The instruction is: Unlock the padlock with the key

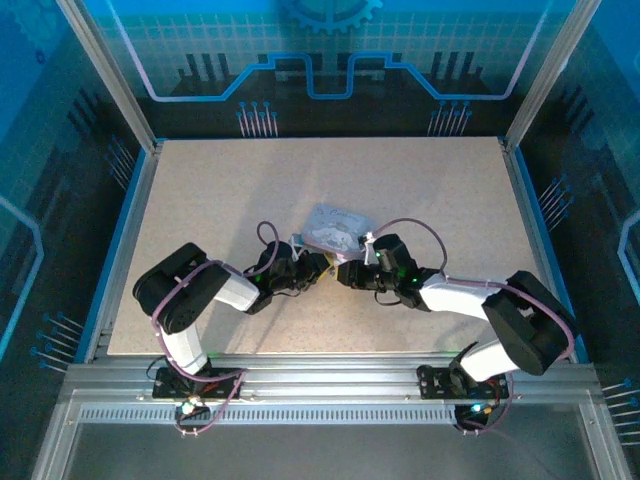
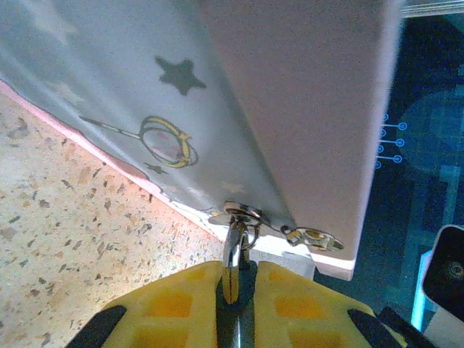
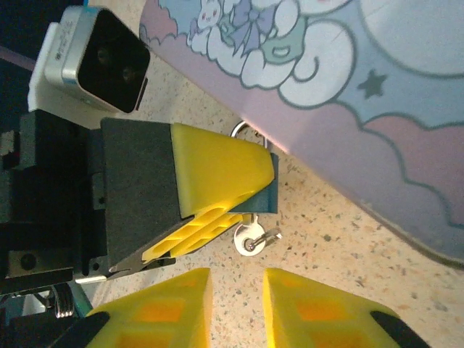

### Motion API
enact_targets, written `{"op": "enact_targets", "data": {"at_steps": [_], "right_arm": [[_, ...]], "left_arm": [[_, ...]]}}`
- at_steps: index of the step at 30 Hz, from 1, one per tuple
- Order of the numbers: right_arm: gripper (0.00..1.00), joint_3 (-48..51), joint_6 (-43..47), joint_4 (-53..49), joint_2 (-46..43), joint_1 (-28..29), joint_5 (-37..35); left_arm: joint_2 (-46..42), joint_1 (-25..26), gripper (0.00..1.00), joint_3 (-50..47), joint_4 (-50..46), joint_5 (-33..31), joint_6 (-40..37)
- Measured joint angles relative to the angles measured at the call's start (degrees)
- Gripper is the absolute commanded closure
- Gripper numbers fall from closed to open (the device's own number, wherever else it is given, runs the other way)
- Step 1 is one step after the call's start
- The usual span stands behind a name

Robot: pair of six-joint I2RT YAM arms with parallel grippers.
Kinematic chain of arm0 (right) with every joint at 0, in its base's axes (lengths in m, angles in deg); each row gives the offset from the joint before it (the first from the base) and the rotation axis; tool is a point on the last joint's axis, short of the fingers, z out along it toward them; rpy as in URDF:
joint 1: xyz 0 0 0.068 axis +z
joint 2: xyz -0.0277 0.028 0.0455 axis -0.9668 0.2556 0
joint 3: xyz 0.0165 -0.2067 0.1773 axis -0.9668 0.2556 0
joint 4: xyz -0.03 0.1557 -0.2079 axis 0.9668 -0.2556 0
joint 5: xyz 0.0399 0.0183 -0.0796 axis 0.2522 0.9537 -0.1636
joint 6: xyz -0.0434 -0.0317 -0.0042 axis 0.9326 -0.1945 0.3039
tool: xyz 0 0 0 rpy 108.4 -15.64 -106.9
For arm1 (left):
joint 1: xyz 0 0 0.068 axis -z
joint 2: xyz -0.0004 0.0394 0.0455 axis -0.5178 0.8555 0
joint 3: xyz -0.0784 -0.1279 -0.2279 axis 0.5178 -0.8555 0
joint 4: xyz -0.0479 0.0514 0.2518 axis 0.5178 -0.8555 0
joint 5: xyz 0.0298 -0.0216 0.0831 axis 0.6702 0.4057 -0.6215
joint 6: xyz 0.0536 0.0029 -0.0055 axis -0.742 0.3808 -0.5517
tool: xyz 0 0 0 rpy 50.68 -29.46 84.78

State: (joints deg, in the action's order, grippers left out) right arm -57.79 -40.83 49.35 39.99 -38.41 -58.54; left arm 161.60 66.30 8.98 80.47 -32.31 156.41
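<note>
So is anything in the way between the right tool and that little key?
Nothing visible. The key pokes out below the padlock, which the left tool grips. Just bare table lies between it and the open right tool.

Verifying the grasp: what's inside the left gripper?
The left gripper is shut on the padlock. A bluish edge shows, and so does its shackle, hooked through the hasp of the tin. The key sits at its lower end. The fingers cover most of the padlock body.
</note>
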Motion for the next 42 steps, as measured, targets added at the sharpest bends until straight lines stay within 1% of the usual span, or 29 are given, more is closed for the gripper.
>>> {"op": "enact_targets", "data": {"at_steps": [5,8,12,18,23,28,31,36,42], "right_arm": [[0.60,0.2,6.8,-4.5,-5.5,-1.2,-2.6],[0.51,0.2,12.1,-7.0,-9.3,-1.5,-4.4],[0.37,0.1,20.5,-9.8,-14.1,-2.4,-6.3],[0.13,0.0,32.2,-11.6,-20.9,-4.8,-9.1],[0.12,0.7,42.6,-8.5,-25.2,-5.7,-9.4],[0.12,4.1,53.0,-4.3,-26.8,-5.1,-8.2],[0.12,4.7,59.5,-4.3,-26.2,-2.6,-8.7],[0.12,5.4,69.1,-3.6,-23.7,2.5,-12.6],[0.13,8.7,76.7,-1.0,-21.4,7.5,-17.4]], "left_arm": [[-0.7,0.3,0.91,0.0,-0.5,-0.7,0.0],[-1.3,0.4,0.92,0.0,-1.3,-1.3,0.0],[-1.8,0.7,0.93,0.0,-2.4,-1.6,0.0],[-3.0,0.7,0.96,0.0,-4.6,-2.1,-0.2],[-4.3,0.7,1.00,0.0,-6.8,-2.8,-0.2],[-5.8,0.8,1.00,0.1,-9.4,-3.3,-0.2],[-7.0,0.9,1.00,0.1,-11.0,-3.7,-0.2],[-7.9,1.0,1.00,0.8,-12.2,-4.0,0.0],[-7.9,1.0,1.00,1.1,-12.3,-3.9,0.4]]}}
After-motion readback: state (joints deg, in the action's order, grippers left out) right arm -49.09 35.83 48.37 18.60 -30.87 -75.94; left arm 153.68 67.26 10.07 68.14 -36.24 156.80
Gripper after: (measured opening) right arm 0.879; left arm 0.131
